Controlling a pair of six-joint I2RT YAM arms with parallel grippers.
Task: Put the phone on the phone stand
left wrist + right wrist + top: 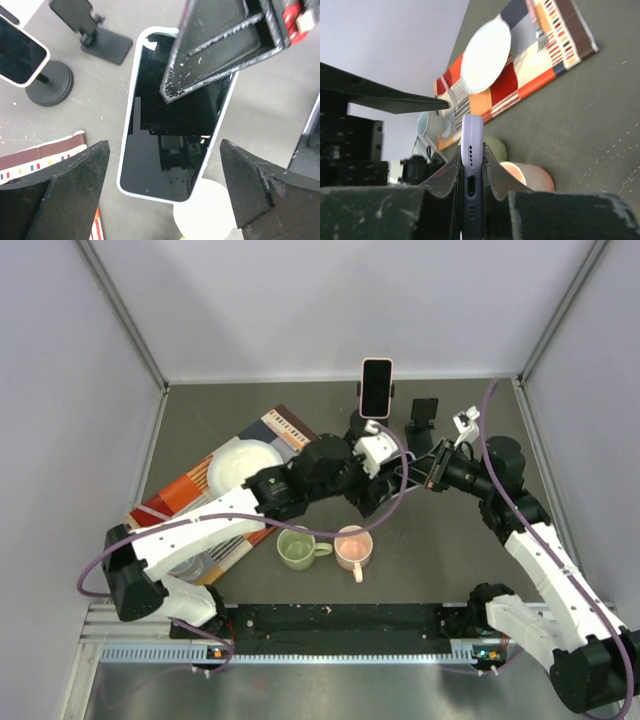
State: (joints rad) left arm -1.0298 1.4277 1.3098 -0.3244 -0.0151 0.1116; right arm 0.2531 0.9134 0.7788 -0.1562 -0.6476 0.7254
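A phone (172, 125) with a pale lavender case and a dark screen hangs above the table between my two arms. My right gripper (472, 152) is shut on it, pinching the phone's bottom edge (472, 140) between both fingers. In the left wrist view, one right finger (215, 50) crosses the top of the screen. My left gripper (164, 150) stands wide open, its fingers on either side of the phone's lower end and clear of it. The empty black phone stand (423, 412) (92, 30) sits at the back, just beyond both grippers.
A second phone (376, 387) in a pink case rests on a round-based stand (50, 82) left of the empty one. A green mug (297, 548) and a pink mug (353, 546) stand near the front. A striped placemat (190, 485) carries a white plate (243, 462) at left.
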